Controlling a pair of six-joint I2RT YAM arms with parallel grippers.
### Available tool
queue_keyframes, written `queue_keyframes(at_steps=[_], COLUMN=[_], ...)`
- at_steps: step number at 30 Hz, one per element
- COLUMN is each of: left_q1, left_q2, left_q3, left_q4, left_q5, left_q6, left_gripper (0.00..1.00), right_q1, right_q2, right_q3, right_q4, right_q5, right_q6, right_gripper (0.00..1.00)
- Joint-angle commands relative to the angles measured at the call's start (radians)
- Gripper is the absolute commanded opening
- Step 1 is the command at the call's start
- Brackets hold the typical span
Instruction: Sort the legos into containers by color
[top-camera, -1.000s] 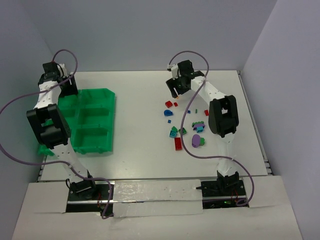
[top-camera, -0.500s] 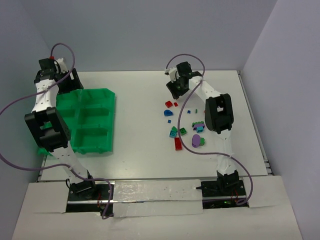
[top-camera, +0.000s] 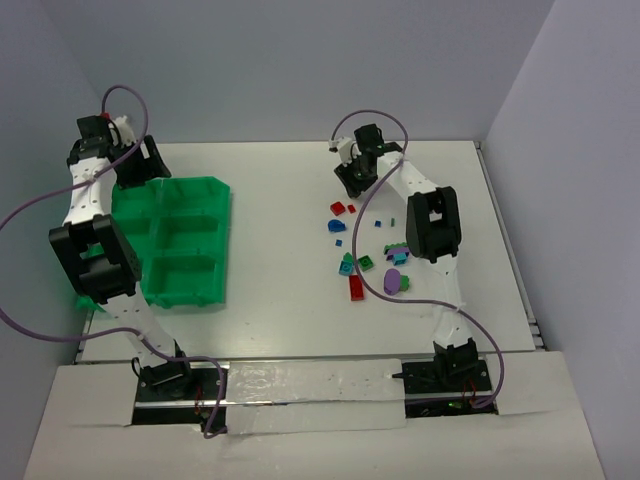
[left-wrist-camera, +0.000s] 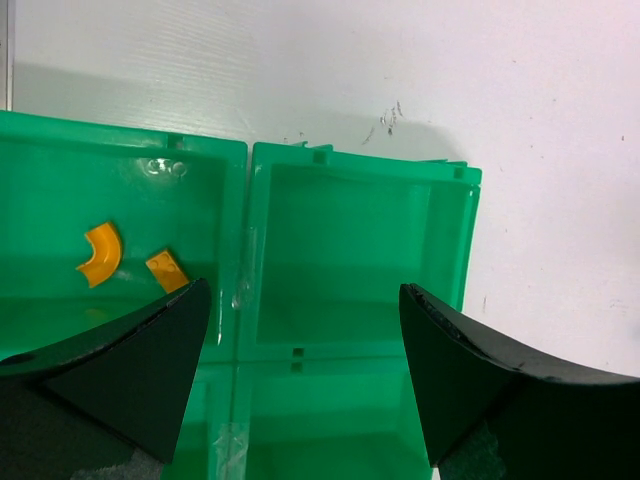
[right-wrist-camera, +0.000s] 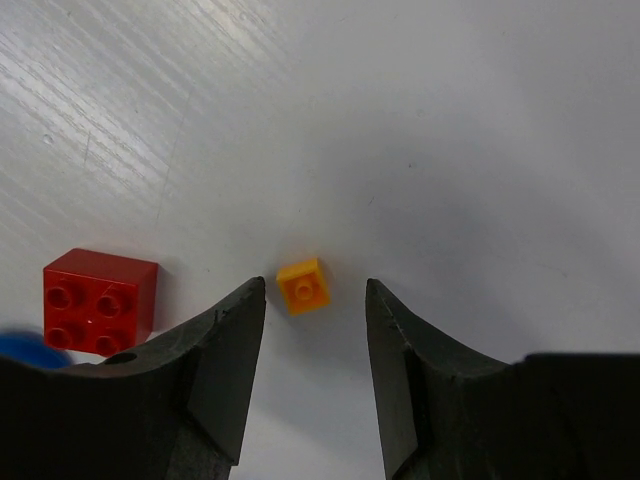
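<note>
The legos lie scattered right of centre: a red brick (top-camera: 339, 209), a blue piece (top-camera: 336, 226), teal (top-camera: 346, 262) and green (top-camera: 366, 263) ones, a long red one (top-camera: 357, 288) and a purple one (top-camera: 395, 282). My right gripper (top-camera: 352, 182) hangs at the far end of that scatter. In the right wrist view it (right-wrist-camera: 315, 283) is open, with a tiny orange brick (right-wrist-camera: 303, 285) on the table between the fingertips, touching neither. My left gripper (left-wrist-camera: 305, 285) is open and holds nothing above the green tray (left-wrist-camera: 243, 250). Two orange pieces (left-wrist-camera: 100, 253) lie in its far left compartment.
The green tray (top-camera: 228, 215) sits at the table's left side, under the left arm (top-camera: 95, 190). A red 2x2 brick (right-wrist-camera: 100, 302) lies just left of the right gripper's left finger, with a blue piece (right-wrist-camera: 15, 345) beside it. Walls close off the table's back and sides.
The right gripper's jaws have narrowed around the orange brick, and that arm came down to the table. The left gripper rose, moving slightly right and away, and opened wider.
</note>
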Motion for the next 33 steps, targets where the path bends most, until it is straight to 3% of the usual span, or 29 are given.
queue_keyframes(at_steps=[1, 14, 23, 28, 33], left_q1=[0.000, -0.002, -0.001, -0.002, -0.009], left_q2=[-0.047, -0.034, -0.045, -0.082, -0.161], left_q3=[0.079, 0.102, 0.101, 0.081, 0.014], left_q4=[-0.014, -0.031, -0.023, 0.014, 0.101], left_q5=[0.032, 0.039, 0.047, 0.085, 0.132], left_q6=[-0.015, -0.023, -0.019, -0.025, -0.031], left_gripper=[0.86, 0.86, 0.87, 0.87, 0.87], right_q1=[-0.014, -0.021, -0.021, -0.027, -0.049], right_q2=[0.038, 0.095, 0.064, 0.004, -0.087], right_q3=[0.083, 0.159, 0.117, 0.080, 0.076], right_q4=[-0.053, -0.120, -0.121, -0.113, -0.087], right_q5=[-0.019, -0.065, -0.079, -0.098, -0.153], right_q6=[-0.035, -0.083, -0.087, -0.037, 0.145], right_gripper=[0.52, 0.44, 0.25, 0.00, 0.00])
